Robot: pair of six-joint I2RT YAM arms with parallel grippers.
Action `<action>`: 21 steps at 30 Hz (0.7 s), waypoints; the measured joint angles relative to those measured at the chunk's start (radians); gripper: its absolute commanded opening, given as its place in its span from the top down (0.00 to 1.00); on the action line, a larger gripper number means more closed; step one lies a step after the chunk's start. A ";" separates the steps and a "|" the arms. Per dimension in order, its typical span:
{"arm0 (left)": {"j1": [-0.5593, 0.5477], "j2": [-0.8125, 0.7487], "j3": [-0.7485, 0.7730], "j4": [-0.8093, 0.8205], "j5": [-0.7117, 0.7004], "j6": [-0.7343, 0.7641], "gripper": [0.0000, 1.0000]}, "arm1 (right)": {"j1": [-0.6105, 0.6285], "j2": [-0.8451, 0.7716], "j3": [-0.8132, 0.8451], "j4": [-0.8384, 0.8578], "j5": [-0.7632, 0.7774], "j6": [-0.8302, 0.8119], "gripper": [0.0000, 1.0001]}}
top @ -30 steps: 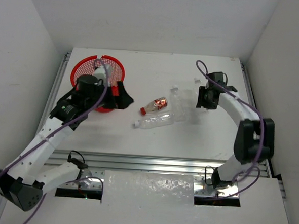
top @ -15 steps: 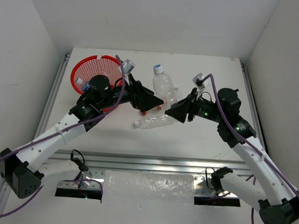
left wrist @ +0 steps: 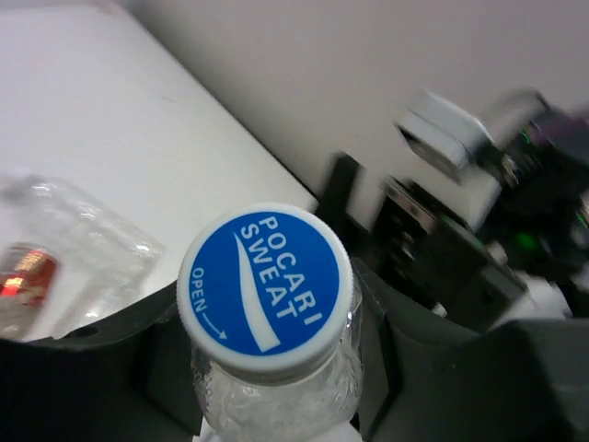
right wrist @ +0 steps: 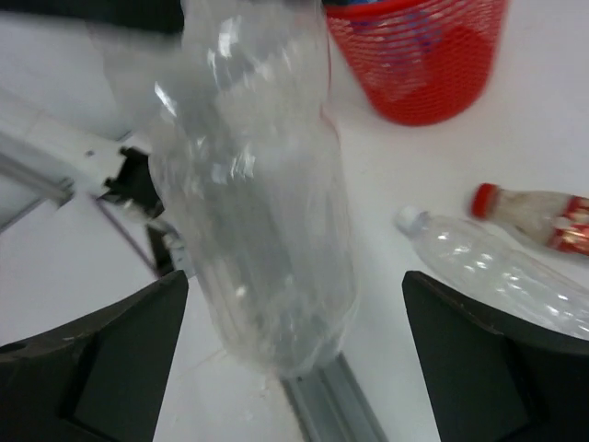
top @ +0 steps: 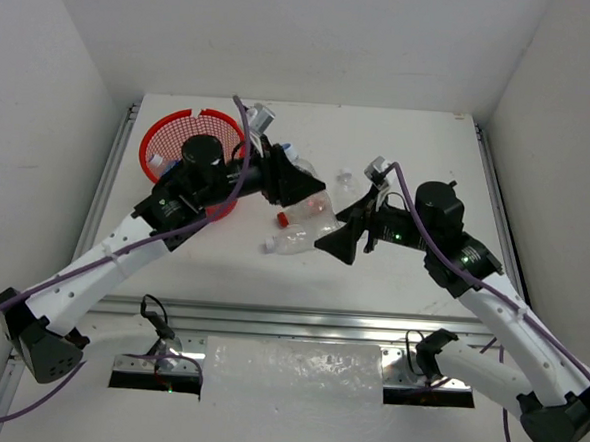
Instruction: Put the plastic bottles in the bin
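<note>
White table (top: 420, 149), walled on three sides, has bare room upper right; the bin (top: 165, 138) sits upper left. Beside it, the left gripper (top: 302, 186) is clamped on a bottle (left wrist: 265, 285), whose blue cap shows in the left wrist view. The right gripper (top: 334, 238) stands spread. Right wrist view shows two more bottles (right wrist: 502, 272) lying flat.

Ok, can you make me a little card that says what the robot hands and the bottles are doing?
Left gripper: shut on the blue-capped bottle, just under the cap
Right gripper: open, fingers wide of that bottle
Bin: red mesh basket, standing upright
Lying on table: red-capped bottle, white-capped bottle, side by side
</note>
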 measured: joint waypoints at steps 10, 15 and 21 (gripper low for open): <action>0.257 0.158 0.501 -0.566 -0.801 0.053 1.00 | 0.001 -0.144 -0.066 -0.193 0.534 0.019 0.01; 0.407 0.261 0.546 -0.682 -0.954 0.075 1.00 | 0.001 -0.134 -0.146 -0.238 0.615 0.027 0.01; 0.437 0.388 0.546 -0.713 -0.943 0.081 0.89 | 0.001 -0.099 -0.185 -0.230 0.621 0.030 0.01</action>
